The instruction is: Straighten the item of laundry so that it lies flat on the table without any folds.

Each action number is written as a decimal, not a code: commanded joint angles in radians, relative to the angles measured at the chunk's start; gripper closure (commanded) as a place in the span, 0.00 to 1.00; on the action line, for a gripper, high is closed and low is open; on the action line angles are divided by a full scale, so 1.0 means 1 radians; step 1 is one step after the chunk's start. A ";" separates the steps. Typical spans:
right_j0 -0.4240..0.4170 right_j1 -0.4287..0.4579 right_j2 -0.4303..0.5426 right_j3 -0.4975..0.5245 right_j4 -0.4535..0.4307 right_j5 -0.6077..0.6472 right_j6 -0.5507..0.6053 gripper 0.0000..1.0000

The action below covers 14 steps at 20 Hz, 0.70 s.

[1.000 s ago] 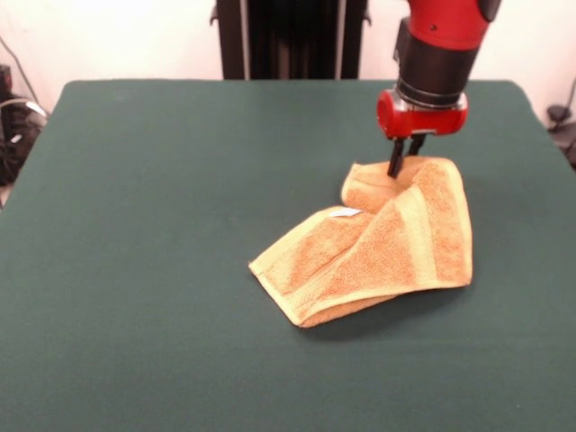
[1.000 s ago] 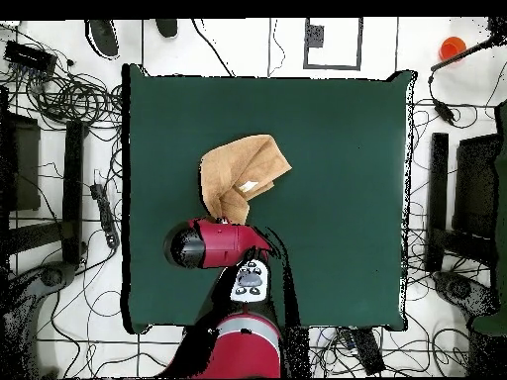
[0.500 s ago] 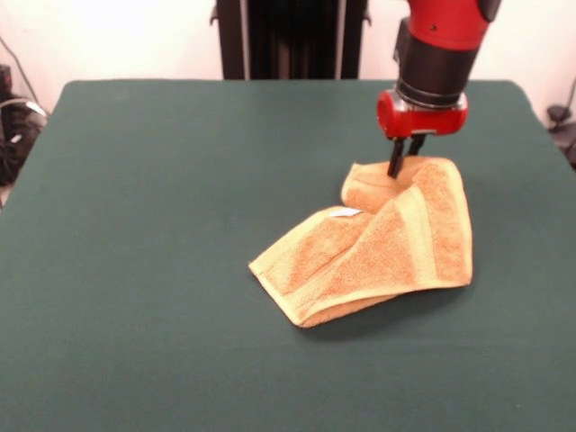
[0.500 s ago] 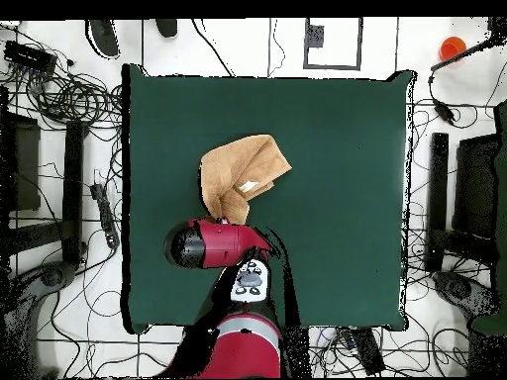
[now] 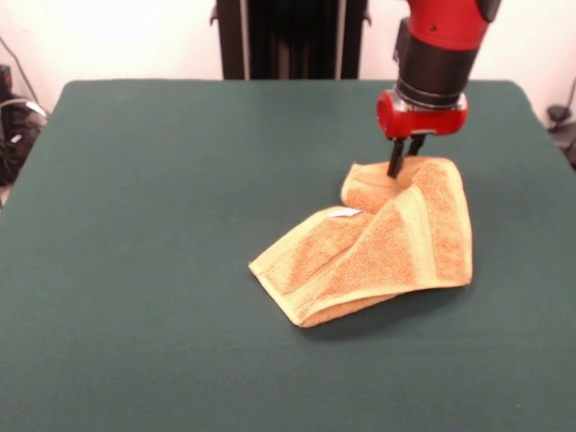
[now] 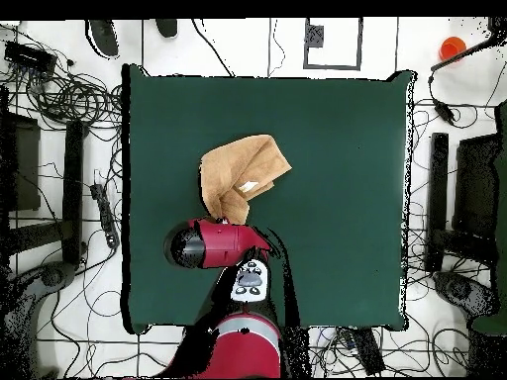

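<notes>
One towel (image 5: 378, 247) lies on one green bench (image 5: 162, 225), right of centre in the front view and left of centre in the overhead view (image 6: 241, 176). It is folded over itself, with a small white tag (image 5: 346, 212) showing at the fold. One red and black arm comes down from the top right of the front view, upright. Its pincer (image 5: 403, 160) has its tips close together, pressed into the towel's upper edge, apparently pinching the cloth.
</notes>
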 commanded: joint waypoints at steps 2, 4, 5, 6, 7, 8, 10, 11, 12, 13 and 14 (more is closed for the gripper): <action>0.028 -0.005 0.026 0.029 0.029 0.017 0.209 1.00; 0.033 -0.013 0.017 0.046 0.030 0.029 0.215 1.00; 0.033 -0.019 0.014 0.059 0.026 0.023 0.216 1.00; 0.034 -0.019 0.012 0.064 0.021 0.014 0.215 1.00; 0.035 -0.021 0.009 0.077 0.012 -0.002 0.213 1.00; 0.036 -0.021 0.006 0.081 0.003 -0.013 0.209 1.00; 0.036 -0.033 0.002 0.113 -0.008 -0.031 0.208 1.00; 0.035 -0.037 0.000 0.124 -0.013 -0.039 0.208 1.00; 0.034 -0.040 -0.002 0.136 -0.017 -0.046 0.207 1.00; 0.037 -0.040 -0.006 0.146 -0.020 -0.061 0.211 1.00; 0.040 -0.040 -0.008 0.156 -0.021 -0.076 0.215 1.00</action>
